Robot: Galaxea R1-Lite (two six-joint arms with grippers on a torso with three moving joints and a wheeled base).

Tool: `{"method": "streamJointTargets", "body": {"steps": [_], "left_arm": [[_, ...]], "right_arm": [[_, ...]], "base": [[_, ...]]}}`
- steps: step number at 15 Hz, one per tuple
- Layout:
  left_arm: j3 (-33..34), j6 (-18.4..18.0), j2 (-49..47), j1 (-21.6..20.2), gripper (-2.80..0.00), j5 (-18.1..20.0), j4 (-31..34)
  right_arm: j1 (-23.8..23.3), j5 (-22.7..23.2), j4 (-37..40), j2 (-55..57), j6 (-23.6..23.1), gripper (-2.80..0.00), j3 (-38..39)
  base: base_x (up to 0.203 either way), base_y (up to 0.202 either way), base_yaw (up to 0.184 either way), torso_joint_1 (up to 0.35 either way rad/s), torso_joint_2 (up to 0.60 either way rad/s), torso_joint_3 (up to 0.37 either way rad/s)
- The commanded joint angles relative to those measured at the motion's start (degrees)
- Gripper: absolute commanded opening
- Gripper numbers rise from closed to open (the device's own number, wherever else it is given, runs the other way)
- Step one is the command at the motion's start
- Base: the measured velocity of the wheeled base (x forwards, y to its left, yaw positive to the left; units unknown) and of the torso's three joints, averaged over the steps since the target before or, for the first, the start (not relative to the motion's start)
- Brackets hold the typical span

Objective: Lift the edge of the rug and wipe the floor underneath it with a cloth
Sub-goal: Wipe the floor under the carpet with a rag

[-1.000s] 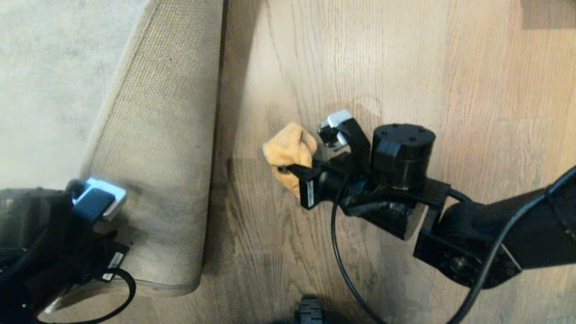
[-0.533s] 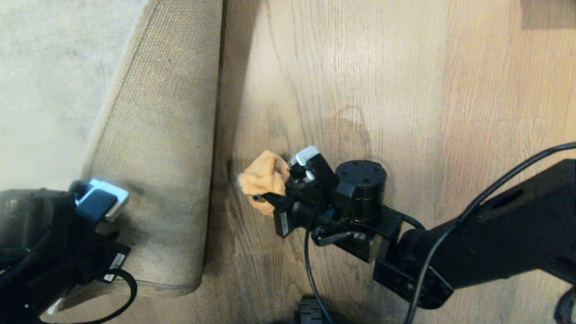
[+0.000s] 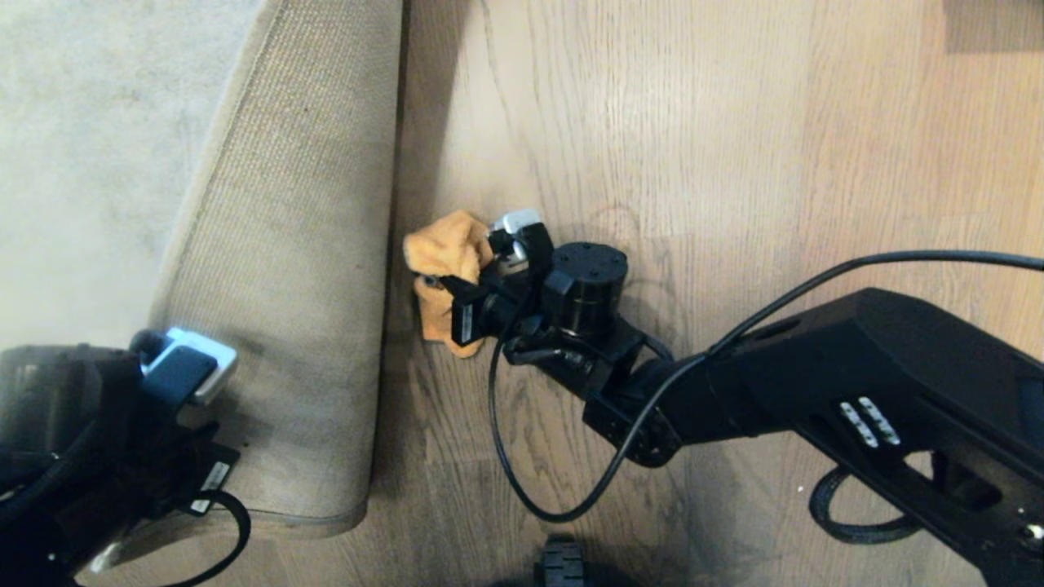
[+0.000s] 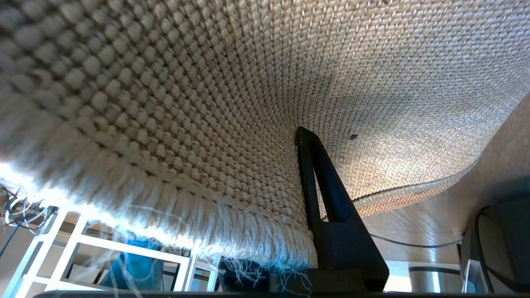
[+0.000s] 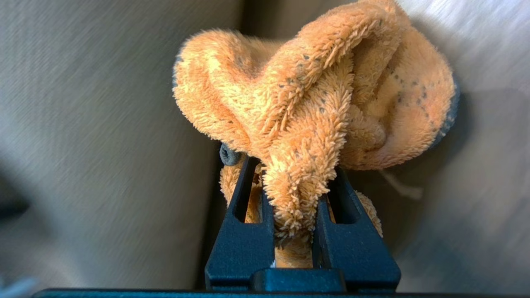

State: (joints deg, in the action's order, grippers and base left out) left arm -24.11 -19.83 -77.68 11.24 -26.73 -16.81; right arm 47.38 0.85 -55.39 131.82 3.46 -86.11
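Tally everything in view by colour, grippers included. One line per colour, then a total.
Orange: 1, the cloth, pinched in the right gripper.
Pale grey with tan backing: 1, the rug, its rug edge folded up by the left gripper.
Brown: 1, the floor.
Black: 2, the left gripper and the right gripper.
Total: 5.

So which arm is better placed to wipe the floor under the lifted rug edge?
The right. The right gripper is shut on the cloth, right beside the raised rug edge over the floor. The left gripper is clamped on the rug's backing.
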Motion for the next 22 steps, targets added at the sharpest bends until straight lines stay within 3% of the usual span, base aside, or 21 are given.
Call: {"method": "streamJointTargets", "body": {"steps": [1,6,13,16,22], "left_arm": [[0.0,-0.1,-0.2,0.0,-2.80,-0.2,-0.1],[0.3,0.0,-0.2,0.0,-2.80,-0.2,-0.1],[0.4,-0.1,-0.2,0.0,-2.80,-0.2,-0.1],[0.4,-0.1,-0.2,0.0,-2.80,-0.2,-0.1],[0.4,-0.1,-0.1,0.1,-2.80,-0.2,-0.1]], "right_arm": [[-2.2,0.0,1.9,2.1,0.0,-2.80,-6.3],[-8.3,-0.4,9.5,-0.2,0.0,-2.80,-17.3],[-10.4,-2.2,15.0,-11.1,0.0,-2.80,-16.4],[-9.9,-2.2,15.7,-17.1,0.0,-2.80,-7.7],[-6.7,-1.9,12.7,-30.3,0.0,-2.80,21.3]], "base": [[0.000,0.000,0.000,0.000,0.00,0.000],[0.000,0.000,0.000,0.000,0.00,0.000],[0.000,0.000,0.000,0.000,0.00,0.000],[0.000,0.000,0.000,0.000,0.00,0.000],[0.000,0.000,0.000,0.000,0.00,0.000]]}}
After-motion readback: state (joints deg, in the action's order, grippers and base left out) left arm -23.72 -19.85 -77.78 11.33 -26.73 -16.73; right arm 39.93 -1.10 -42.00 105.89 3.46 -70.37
